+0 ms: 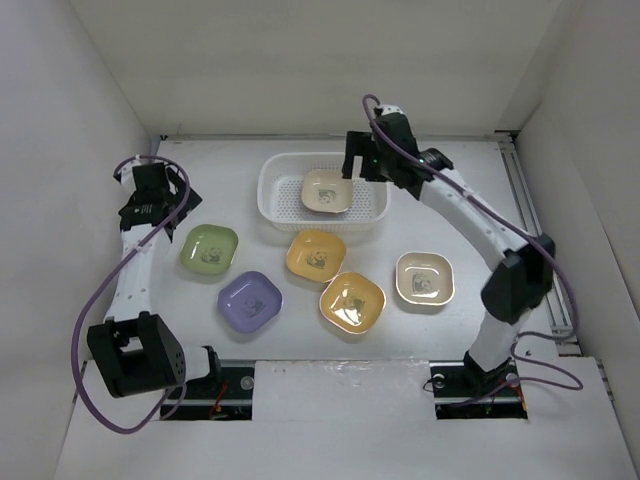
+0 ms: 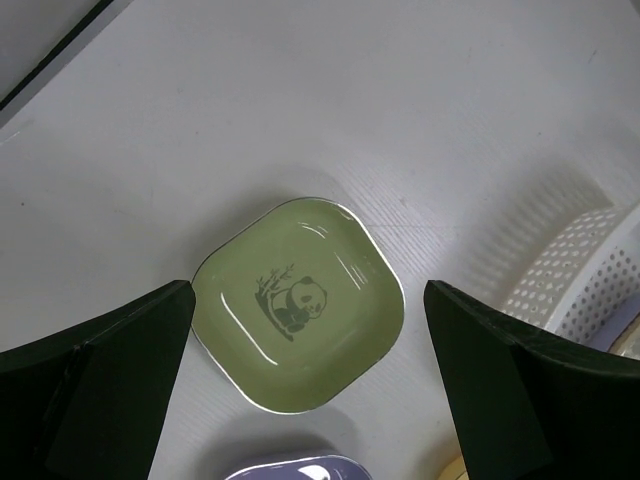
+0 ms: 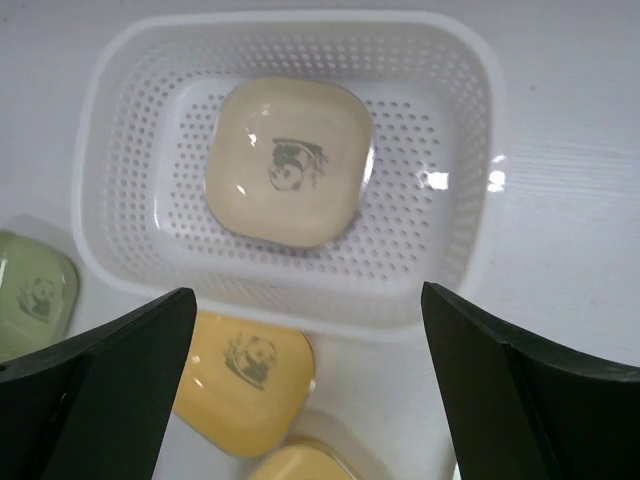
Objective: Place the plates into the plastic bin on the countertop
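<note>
The white plastic bin (image 1: 276,205) stands at the back middle of the countertop (image 1: 470,190), with one cream plate (image 1: 326,191) lying in it. In front of the bin lie a green plate (image 1: 209,249), a purple plate (image 1: 249,300), two orange-yellow plates (image 1: 316,254) (image 1: 352,301) and a tan plate (image 1: 425,279). My left gripper (image 1: 172,200) is open and empty above the green plate (image 2: 298,303). My right gripper (image 1: 362,160) is open and empty above the bin's (image 3: 290,28) near wall. The right wrist view shows the cream plate (image 3: 288,160) and an orange-yellow plate (image 3: 245,380).
Pale walls bound the countertop on the left, back and right. A metal rail (image 1: 530,200) runs along the right side. The purple plate's edge (image 2: 295,468) and a corner of the bin (image 2: 590,280) show in the left wrist view.
</note>
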Action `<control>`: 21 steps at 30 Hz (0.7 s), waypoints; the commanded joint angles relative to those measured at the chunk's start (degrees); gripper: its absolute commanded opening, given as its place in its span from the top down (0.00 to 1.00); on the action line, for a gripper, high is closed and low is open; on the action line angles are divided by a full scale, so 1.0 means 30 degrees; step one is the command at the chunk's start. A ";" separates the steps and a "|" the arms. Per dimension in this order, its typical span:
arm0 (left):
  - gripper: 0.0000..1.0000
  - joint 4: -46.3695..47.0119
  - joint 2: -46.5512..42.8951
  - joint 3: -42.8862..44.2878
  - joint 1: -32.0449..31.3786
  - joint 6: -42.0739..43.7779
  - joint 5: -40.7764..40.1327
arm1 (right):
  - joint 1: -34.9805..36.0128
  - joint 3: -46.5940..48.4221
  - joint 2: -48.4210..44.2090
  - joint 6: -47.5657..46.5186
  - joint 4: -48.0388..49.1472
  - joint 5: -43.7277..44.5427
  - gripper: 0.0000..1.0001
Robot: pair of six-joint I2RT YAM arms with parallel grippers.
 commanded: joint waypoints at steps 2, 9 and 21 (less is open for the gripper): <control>0.00 0.0026 0.0540 -0.1003 -0.0016 -0.0429 -0.0382 | -0.0058 -0.4535 -0.5612 -0.1818 -0.0543 0.0228 0.00; 0.00 0.0488 0.3589 -0.1382 -0.0016 0.0356 0.0612 | 0.0935 -1.0228 -1.3298 -0.1820 0.0515 -0.1968 0.00; 0.09 -0.0265 0.6752 -0.1150 -0.0016 0.0306 -0.1554 | 0.1904 -1.1754 -1.7734 -0.1994 0.0076 -0.2878 0.00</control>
